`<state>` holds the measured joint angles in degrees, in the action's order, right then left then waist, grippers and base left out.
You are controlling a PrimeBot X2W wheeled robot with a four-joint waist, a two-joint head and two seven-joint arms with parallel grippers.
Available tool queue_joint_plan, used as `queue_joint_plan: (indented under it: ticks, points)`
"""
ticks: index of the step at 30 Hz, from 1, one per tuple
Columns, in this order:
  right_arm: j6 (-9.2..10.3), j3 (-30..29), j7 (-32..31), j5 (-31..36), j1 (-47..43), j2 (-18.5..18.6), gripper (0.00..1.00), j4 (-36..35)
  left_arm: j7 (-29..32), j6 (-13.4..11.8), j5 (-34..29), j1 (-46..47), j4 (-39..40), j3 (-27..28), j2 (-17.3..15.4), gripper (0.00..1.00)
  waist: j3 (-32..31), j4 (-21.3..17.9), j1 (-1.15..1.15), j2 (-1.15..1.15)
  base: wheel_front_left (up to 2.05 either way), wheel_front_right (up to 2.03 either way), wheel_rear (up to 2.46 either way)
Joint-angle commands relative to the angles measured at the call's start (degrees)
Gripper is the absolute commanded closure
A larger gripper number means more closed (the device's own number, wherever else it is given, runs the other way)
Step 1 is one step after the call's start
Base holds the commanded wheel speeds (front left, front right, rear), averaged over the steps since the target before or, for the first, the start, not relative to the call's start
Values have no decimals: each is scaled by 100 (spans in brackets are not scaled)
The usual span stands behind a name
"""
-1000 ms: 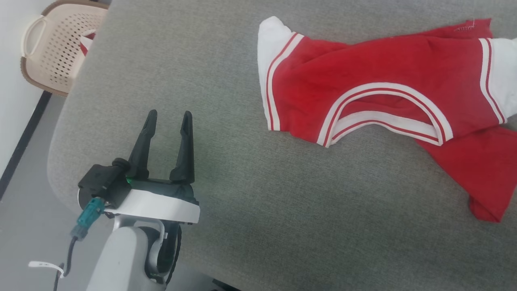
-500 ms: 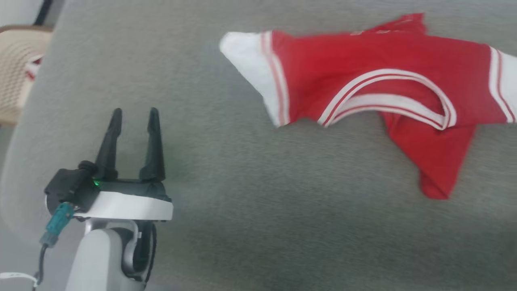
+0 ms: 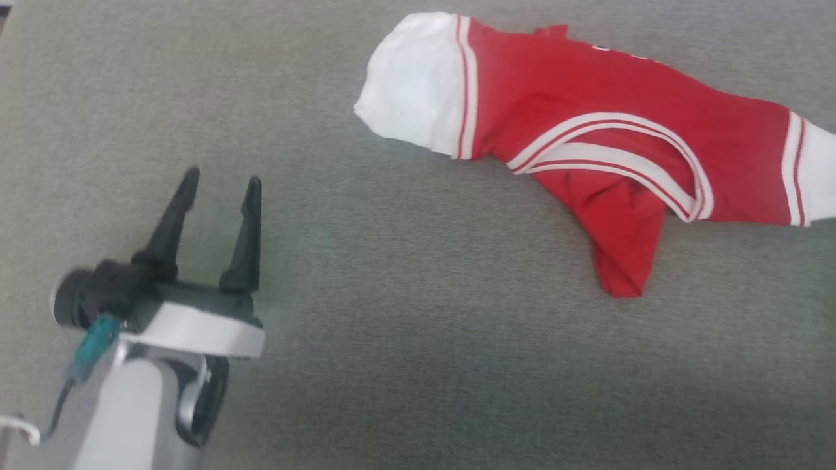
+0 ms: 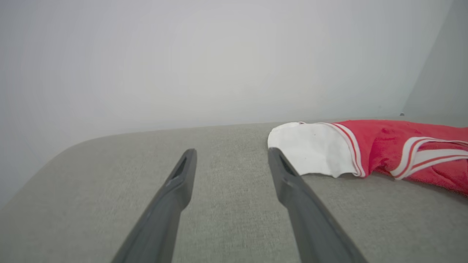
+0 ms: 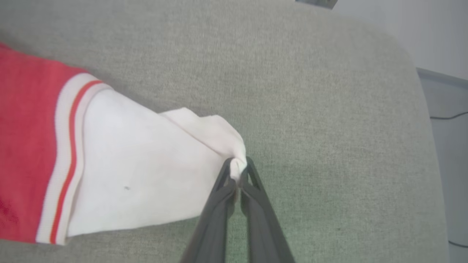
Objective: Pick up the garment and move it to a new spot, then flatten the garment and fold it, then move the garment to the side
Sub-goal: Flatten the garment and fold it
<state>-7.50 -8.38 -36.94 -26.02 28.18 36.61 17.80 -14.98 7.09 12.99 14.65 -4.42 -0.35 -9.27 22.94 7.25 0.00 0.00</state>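
garment: lying rumpled on the grey surface, up around 1 o'clock in the head view. The red body runs crossways, and a loose red fold droops toward 6 o'clock from under the striped neckline.

left-hand sleeve: white, puffed up a bit, at the 9 o'clock end of the garment in the head view. It's lying free on the surface.

left tool: down at 8 o'clock in the head view, fingers spread wide, nothing in them. It's clear of the garment. From its own wrist camera, the white sleeve sits just past the right-hand finger, around 2 o'clock.

right tool: clamped tight on the very tip of the other white sleeve, with the cloth bunched to a point right at the fingertips. From there the sleeve fans out toward 9 o'clock, to the stripe trim and then the red body.

surface: grey woven fabric with rounded corners. The garment rests rumpled on it, except for the sleeve tip held up by the right tool.
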Motion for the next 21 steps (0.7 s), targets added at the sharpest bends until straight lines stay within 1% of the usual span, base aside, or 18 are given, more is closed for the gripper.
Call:
queue_joint_plan:
  ticks: [1,4,7,9,10,14,15,16,18,21]
  points:
    - [0,-15,245,125,6,-111,0,-41,19,32,-63,212,-31,-118,-193,0,-50,-103,0,0,0,0,0]
    - [0,-29,705,294,-53,-307,0,-47,225,37,-94,562,-100,-568,-718,0,-125,-242,0,0,0,0,0]
    - [1,-125,1151,388,-129,-424,0,-106,545,36,121,1032,-167,-1306,-1450,0,-189,-404,0,0,0,0,0]
    - [0,-244,1486,464,-176,-526,0,-208,786,37,391,1390,-228,-1903,-1953,0,-218,-532,0,0,0,0,0]
    - [0,-352,1785,477,-240,-665,0,-334,1069,38,723,1790,-302,-2550,-2451,0,-214,-680,0,0,0,0,0]
    - [0,-468,2215,468,-366,-896,0,-628,1794,38,1685,2716,-276,-4144,-3321,0,-126,-974,0,0,0,0,0]
    - [0,-468,2215,468,-366,-896,0,-628,1794,38,1685,2716,-276,-4144,-3321,0,-126,-974,0,0,0,0,0]
    - [0,-465,2264,465,-390,-956,0,-695,1968,39,1936,2957,-237,-4549,-3495,0,-91,-1049,0,0,0,0,0]
    - [0,-436,2332,464,-452,-1053,0,-831,2242,39,2362,3495,-213,-5218,-3726,0,-11,-1177,0,0,0,0,0]
    - [0,-377,2393,462,-513,-1193,0,-1011,2613,40,2947,4237,-317,-6140,-3882,0,126,-1346,0,0,0,0,0]
